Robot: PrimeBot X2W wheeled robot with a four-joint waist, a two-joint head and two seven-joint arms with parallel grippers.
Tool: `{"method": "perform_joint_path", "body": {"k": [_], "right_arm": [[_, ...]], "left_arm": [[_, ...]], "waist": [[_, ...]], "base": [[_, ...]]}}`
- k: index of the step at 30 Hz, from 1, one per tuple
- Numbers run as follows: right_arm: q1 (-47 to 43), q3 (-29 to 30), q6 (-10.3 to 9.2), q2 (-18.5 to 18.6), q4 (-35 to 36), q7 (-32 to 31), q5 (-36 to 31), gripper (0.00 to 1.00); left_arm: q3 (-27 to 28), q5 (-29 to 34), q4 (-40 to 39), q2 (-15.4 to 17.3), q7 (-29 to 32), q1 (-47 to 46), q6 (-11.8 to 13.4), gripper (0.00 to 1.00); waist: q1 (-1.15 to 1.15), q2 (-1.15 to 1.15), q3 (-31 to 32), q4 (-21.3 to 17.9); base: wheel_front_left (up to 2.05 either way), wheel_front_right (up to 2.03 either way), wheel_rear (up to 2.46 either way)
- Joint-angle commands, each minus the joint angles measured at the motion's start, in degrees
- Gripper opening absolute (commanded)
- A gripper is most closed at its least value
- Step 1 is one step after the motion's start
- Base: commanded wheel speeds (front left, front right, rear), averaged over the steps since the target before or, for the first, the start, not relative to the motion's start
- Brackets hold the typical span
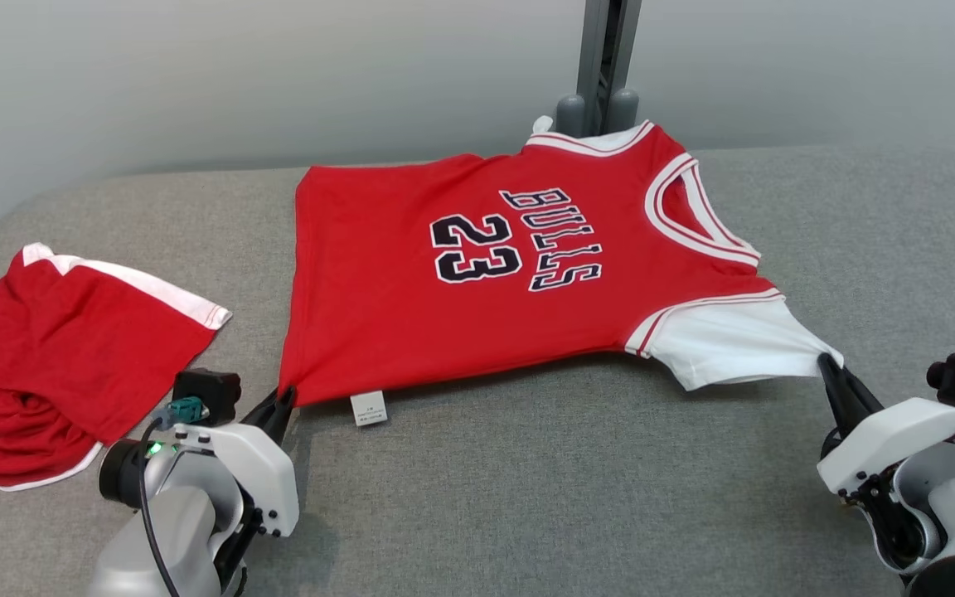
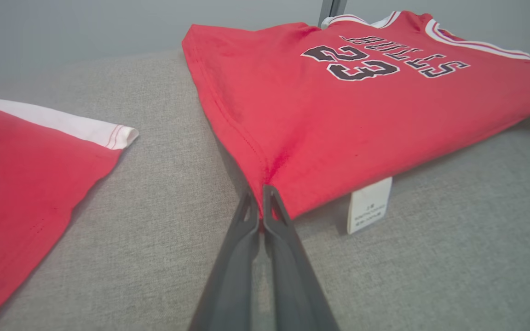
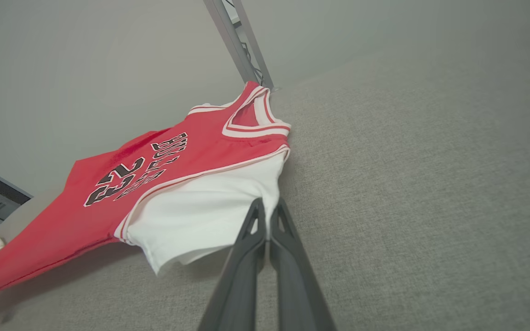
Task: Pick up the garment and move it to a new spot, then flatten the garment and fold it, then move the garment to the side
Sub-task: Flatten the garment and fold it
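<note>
Plainly, the red Bulls jersey (image 1: 378,290) lay in the centre of the head view, spread print-up on the grey fabric surface (image 1: 569,497). Its "BULLS 23" lettering was turned sideways, with the neckline toward the upper right of the frame and the hem toward the left.

The left gripper (image 1: 283,404), at the lower left, was clenched on the jersey's near hem corner. In the left wrist view its two dark fingers (image 2: 235,257) met at the tips with red cloth pinched between them. The right gripper (image 1: 828,365), at the lower right, was likewise clamped on the tip of the white sleeve (image 1: 726,344), which was drawn out to a point toward it.

Between the two grips the jersey's near edge ran taut. Both wrist views showed that edge raised slightly off the surface, with a shadow beneath it. A white care label (image 1: 369,408) hung from the near edge, just right of the left gripper.

The jersey's far shoulder reached the back of the surface, at the foot of a grey metal post (image 1: 602,58) at the top centre. Rumpled red shorts (image 1: 55,365) with white trim lay at the left edge of the frame, apart from the jersey. A pale wall (image 1: 196,75) ran across the top.
</note>
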State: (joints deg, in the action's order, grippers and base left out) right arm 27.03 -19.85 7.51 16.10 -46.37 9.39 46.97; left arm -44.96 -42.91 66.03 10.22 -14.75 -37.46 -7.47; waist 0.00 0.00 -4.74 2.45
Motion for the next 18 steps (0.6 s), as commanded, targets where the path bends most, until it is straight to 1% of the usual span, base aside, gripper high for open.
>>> {"method": "perform_joint_path", "body": {"k": [1,3,5,8,12,18], "right_arm": [[-1.85,-0.31,-0.04,1.08,1.22,-0.95,1.92,0.00],[-3.79,-0.45,-0.04,1.19,3.23,-2.64,5.26,0.00],[-5.98,1.00,-0.03,0.45,6.46,-5.63,11.45,0.00],[-9.87,1.41,-0.03,2.07,11.33,-9.24,16.73,0.00],[-14.64,0.96,-0.03,3.86,16.62,-13.04,19.96,0.00],[-21.06,1.59,-0.03,6.41,22.78,-17.88,22.70,0.00]], "left_arm": [[0.43,-0.20,-0.06,0.83,-0.40,1.55,0.41,0.00],[0.80,-0.25,-0.83,1.03,-0.40,2.93,0.62,0.00],[1.21,-0.02,-2.00,1.26,-0.41,4.41,0.94,0.00],[2.26,-0.08,-3.84,1.83,-0.43,7.00,1.41,0.00],[3.67,0.18,-6.82,2.70,-0.44,10.35,2.12,0.00],[5.57,0.51,-11.21,3.92,-0.44,14.96,3.18,0.00]], "waist": [[0.00,0.00,1.70,-0.14],[0.00,0.00,2.57,-0.10],[0.00,0.00,3.44,0.06],[0.00,0.00,4.72,0.21],[0.00,0.00,5.73,0.14],[0.00,0.00,6.24,0.06]], "base": [[0.00,0.00,0.00],[0.00,0.00,0.00],[0.00,0.00,0.00],[0.00,0.00,0.00],[0.00,0.00,0.00],[0.00,0.00,0.00]]}}
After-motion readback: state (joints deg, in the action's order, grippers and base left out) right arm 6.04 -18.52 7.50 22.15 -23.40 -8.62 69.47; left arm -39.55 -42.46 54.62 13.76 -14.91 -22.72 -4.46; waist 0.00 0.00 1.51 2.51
